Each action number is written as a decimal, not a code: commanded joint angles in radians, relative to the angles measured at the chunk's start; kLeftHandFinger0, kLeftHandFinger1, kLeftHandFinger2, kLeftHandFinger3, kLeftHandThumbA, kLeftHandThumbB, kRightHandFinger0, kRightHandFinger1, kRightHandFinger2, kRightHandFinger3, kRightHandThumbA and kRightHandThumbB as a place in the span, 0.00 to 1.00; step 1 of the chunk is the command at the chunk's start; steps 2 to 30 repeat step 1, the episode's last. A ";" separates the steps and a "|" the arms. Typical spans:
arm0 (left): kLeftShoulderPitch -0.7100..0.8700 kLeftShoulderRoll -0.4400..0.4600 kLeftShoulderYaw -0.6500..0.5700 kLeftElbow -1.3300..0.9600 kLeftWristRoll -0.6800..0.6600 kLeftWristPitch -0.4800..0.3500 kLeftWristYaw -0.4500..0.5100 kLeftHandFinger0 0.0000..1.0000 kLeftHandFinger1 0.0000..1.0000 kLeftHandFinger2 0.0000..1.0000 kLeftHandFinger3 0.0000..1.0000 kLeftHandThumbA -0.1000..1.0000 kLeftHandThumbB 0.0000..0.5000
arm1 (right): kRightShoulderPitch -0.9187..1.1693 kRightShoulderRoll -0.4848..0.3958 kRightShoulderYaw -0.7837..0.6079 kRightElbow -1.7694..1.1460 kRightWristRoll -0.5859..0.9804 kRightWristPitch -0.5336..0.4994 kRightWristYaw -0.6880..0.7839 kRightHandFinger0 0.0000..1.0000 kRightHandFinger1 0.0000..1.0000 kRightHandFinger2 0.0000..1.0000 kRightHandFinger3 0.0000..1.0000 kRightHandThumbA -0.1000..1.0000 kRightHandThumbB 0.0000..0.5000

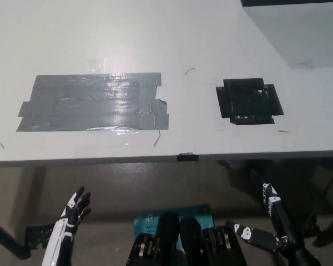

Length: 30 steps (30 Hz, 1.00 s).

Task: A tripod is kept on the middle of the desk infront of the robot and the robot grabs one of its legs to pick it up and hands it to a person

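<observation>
My right hand (273, 213) is off the desk, low at the picture's lower right, below the desk's front edge (155, 159). Two of its black fingers with white marks show: one points up toward the desk edge, and the other finger (252, 234) points left. They meet at the palm (290, 243) near the bottom edge. A dark shape (304, 258) under the palm is the wrist. My white left hand (72, 213) rests open at the lower left, below the desk.
A wide grey tape patch (94, 102) and a smaller black tape square (248, 101) lie on the white desk. The edge of a black object shows at the back right. A teal object (155, 220) sits on the floor below.
</observation>
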<state>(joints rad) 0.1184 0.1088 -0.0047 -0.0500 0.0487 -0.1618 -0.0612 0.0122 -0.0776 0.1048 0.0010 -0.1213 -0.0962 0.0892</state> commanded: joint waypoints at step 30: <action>-0.033 -0.001 -0.008 -0.005 0.003 -0.019 -0.003 1.00 1.00 1.00 1.00 1.00 0.23 | -0.025 -0.020 0.002 -0.030 0.015 0.027 0.027 1.00 1.00 1.00 1.00 0.89 0.40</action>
